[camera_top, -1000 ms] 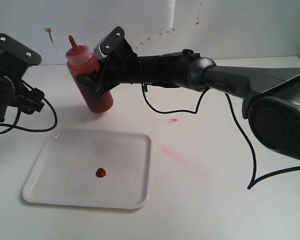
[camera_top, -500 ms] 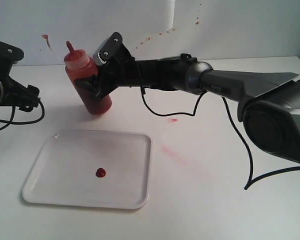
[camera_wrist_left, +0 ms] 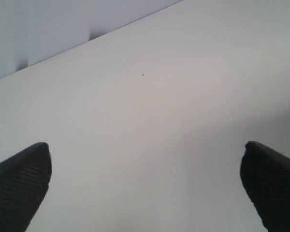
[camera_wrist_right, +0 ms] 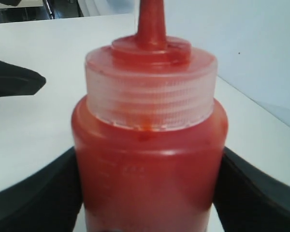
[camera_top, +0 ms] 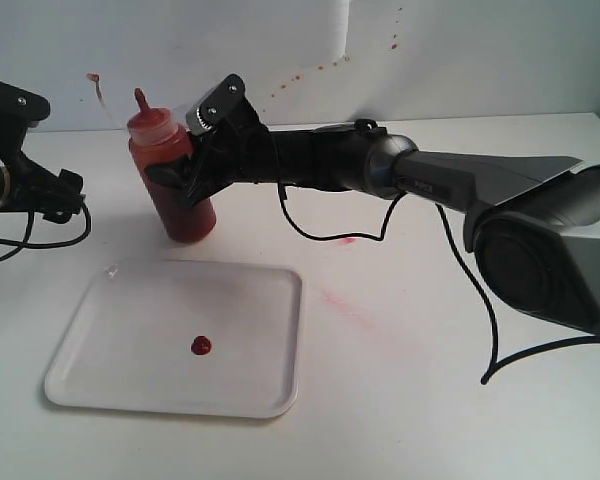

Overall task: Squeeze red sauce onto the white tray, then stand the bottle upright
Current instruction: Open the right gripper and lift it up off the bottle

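1. bottle (camera_top: pixel 177 190): nearly upright on the table (camera_top: pixel 410 390), just beyond the white tray (camera_top: pixel 130 300).
2. right end effector (camera_top: pixel 180 172): clamped around the bottle's body.
3. left end effector (camera_wrist_left: pixel 145 186): spread wide, empty.
4. red sauce (camera_top: pixel 201 346): blob on the white tray.

Exterior view: set above and off the table (camera_top: pixel 380 420), on the tray (camera_top: pixel 240 310) side of the bottle (camera_top: pixel 177 190); faces down and across toward the wall (camera_top: pixel 480 60) behind the bottle. Middle range: takes in whole tray and bottle.

Right wrist view: set just behind the right gripper (camera_wrist_right: pixel 152 193), level with the bottle's top, facing along the fingers; very near, with the bottle filling the frame's middle and clasped on both sides. Shares bottle, table and wall with the exterior view.

Left wrist view: carried off to one side of the bottle, looks obliquely down past the wide-parted left gripper (camera_wrist_left: pixel 145 164) at bare table, wall strip beyond. Shares table and wall with the others.
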You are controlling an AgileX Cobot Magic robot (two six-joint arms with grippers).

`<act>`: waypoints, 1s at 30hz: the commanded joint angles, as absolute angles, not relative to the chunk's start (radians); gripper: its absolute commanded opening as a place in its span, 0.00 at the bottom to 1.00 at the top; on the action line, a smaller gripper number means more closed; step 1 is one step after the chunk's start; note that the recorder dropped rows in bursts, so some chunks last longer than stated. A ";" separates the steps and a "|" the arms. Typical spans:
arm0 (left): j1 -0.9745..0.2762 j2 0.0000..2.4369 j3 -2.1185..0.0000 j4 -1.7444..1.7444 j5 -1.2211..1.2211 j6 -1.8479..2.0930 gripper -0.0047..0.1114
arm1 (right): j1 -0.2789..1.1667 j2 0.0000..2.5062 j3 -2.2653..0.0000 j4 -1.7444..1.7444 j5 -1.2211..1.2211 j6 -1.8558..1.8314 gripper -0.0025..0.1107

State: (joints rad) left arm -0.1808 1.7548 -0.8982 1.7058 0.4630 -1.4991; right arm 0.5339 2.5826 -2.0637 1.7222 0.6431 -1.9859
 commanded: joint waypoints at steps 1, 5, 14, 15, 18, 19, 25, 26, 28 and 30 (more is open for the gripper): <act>-0.178 1.755 -0.897 1.712 0.463 -1.514 0.94 | 0.540 2.575 -2.073 1.744 0.718 -1.976 0.39; -0.178 1.755 -0.897 1.712 0.463 -1.517 0.94 | 0.540 2.575 -2.073 1.744 0.705 -1.962 0.95; -0.178 1.755 -0.897 1.712 0.463 -1.517 0.94 | 0.538 2.478 -2.073 1.744 0.727 -1.959 0.95; -0.178 1.755 -0.897 1.712 0.463 -1.517 0.94 | 0.538 2.454 -2.073 1.744 0.731 -1.959 0.95; -0.178 1.755 -0.897 1.712 0.463 -1.517 0.94 | 0.538 2.412 -2.073 1.744 0.801 -1.961 0.95; -0.178 1.755 -0.897 1.712 0.463 -1.517 0.94 | 0.538 2.392 -2.073 1.744 0.822 -1.961 0.95; -0.178 1.755 -0.897 1.712 0.480 -1.547 0.94 | 0.538 2.279 -2.073 1.485 0.873 -1.841 0.87; -0.178 1.755 -0.897 1.712 0.493 -1.556 0.94 | 0.538 2.268 -2.073 1.442 0.881 -1.814 0.82; -0.178 1.755 -0.897 1.712 0.527 -1.570 0.94 | 0.538 2.238 -2.073 1.357 0.906 -1.742 0.68; -0.178 1.755 -0.897 1.702 0.557 -1.572 0.94 | 0.536 2.205 -2.073 1.269 0.940 -1.672 0.46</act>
